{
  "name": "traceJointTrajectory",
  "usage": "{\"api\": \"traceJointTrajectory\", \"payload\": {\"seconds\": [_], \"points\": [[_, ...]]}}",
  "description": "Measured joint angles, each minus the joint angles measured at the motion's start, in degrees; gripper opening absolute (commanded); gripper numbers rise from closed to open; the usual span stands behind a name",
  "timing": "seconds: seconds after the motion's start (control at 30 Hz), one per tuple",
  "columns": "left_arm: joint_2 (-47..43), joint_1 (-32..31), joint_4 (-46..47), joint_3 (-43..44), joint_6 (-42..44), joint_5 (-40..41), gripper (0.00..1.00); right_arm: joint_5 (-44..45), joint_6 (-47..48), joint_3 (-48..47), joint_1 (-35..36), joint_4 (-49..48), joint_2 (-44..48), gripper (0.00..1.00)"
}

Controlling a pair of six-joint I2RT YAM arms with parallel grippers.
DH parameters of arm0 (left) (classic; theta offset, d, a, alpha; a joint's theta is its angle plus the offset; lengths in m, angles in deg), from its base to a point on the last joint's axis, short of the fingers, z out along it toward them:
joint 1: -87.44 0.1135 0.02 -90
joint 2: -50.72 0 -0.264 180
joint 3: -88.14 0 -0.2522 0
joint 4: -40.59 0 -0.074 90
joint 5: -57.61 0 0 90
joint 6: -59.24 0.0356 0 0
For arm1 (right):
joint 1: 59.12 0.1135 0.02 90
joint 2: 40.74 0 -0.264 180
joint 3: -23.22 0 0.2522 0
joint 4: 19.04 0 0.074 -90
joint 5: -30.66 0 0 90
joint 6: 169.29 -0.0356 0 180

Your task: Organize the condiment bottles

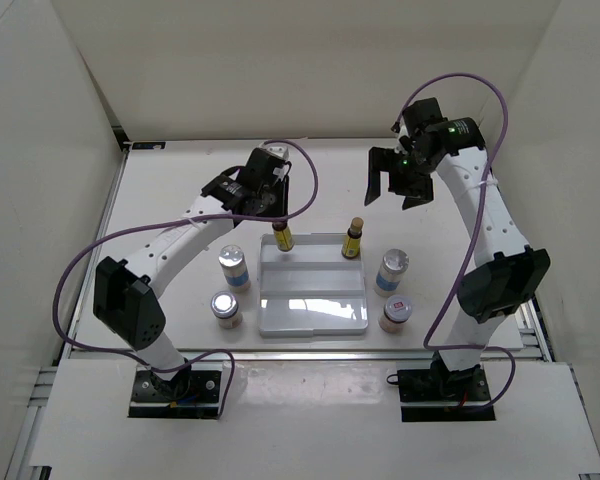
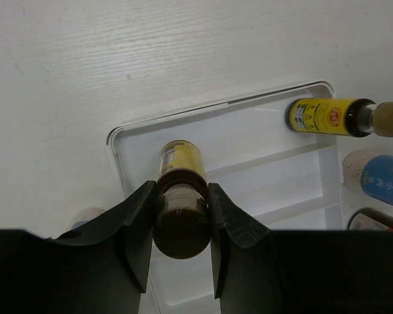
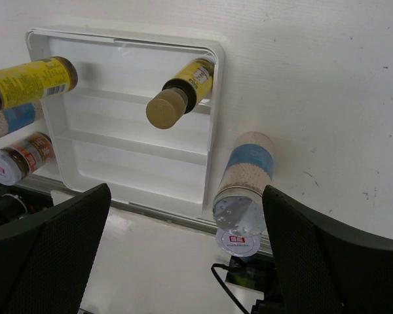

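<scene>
pinching an amber bottle point(image 2: 181, 160), left hand point(image 2: 181, 208), clear only from its wrist view; right hand point(image 1: 393, 192) spread.

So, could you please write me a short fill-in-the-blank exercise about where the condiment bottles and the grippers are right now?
1. Exactly ___ amber bottle stands in the white tray.
2. The ___ arm's fingers clamp one amber bottle by its dark cap.
3. The right gripper is ___ and holds nothing.
4. The blue-labelled bottles and short jars stand on the ___, not in the tray.

Missing words: one; left; open; table.
</scene>
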Motion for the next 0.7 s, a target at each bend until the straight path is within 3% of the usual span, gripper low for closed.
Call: {"api": "traceJointTrajectory", "payload": {"seconds": [0.5, 0.6, 0.63, 0.7], "points": [[3.13, 0.2, 1.99, -5.75, -0.33, 1.88, 0.11, 0.46, 0.0, 1.57, -1.46, -0.22, 3.08, 1.0], [3.34, 0.2, 2.47, -5.75, -0.33, 2.89, 0.3, 0.5, 0.0, 1.9, -1.46, -0.24, 3.08, 1.0], [3.37, 0.2, 2.56, -5.77, -0.33, 3.17, 0.46, 0.55, 0.02, 1.92, -1.46, -0.22, 3.08, 1.0], [3.43, 0.2, 2.56, -5.77, -0.15, 3.41, 0.64, 0.59, 0.09, 1.92, -1.46, -0.24, 3.08, 1.0]]}}
